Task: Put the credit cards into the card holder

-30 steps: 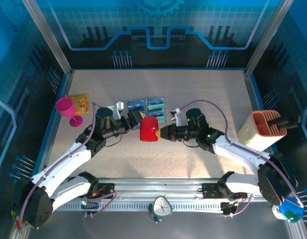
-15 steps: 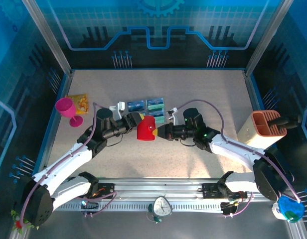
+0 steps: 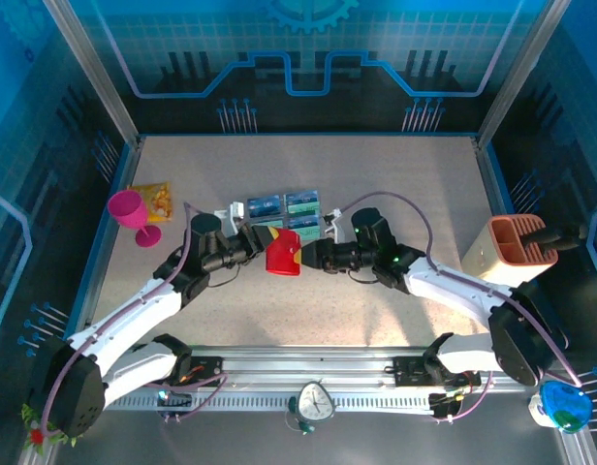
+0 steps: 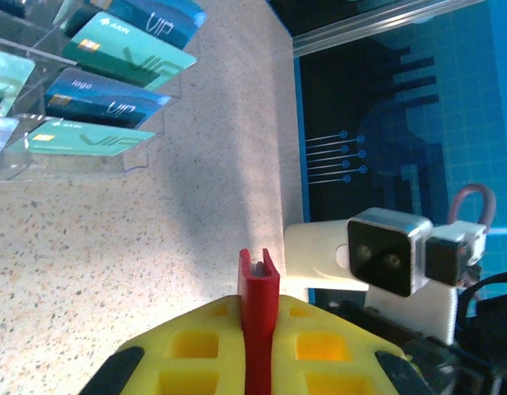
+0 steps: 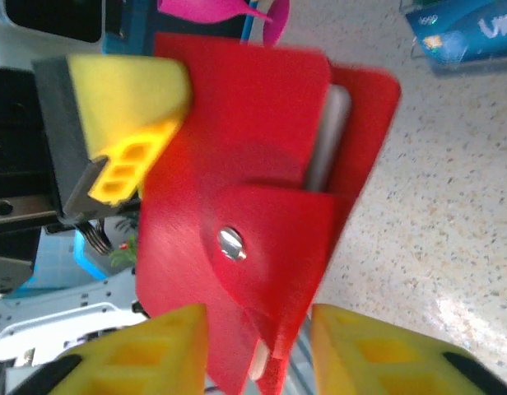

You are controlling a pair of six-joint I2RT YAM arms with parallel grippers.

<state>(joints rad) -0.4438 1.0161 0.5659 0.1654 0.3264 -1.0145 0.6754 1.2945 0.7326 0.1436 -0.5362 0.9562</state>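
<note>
On the table (image 3: 395,184), the step in hand is judged to be the readying of the holder (image 3: 284,257), with no card yet taken up. The left gripper (image 3: 261,242) is clamped tight on one edge of the holder, which is held on edge at mid-table, just in front of the cards (image 4: 126,51). Whether its lower edge rests on the table cannot be told. The right gripper (image 5: 258,362) is seen with jaws parted to either side of the pointed flap (image 5: 270,239), and no grip is made out. The flap appears to be pressed down at its snap (image 5: 230,243). The next move is therefore thought to call for the flap tip to be pinched lightly and peeled away while the holder is steadied by the left gripper. Only then could a card be drawn from the clear stand (image 4: 113,164). Counted: one table, two arms, one orange-brown organizer (image 3: 517,247), one pink goblet (image 3: 129,208), one stand, one holder and one yellow packet (image 3: 155,199). Of the cards, two blue and two teal are plainly counted in the left wrist view. More are cut off at the frame's edge, so the total cannot be fixed.
</note>
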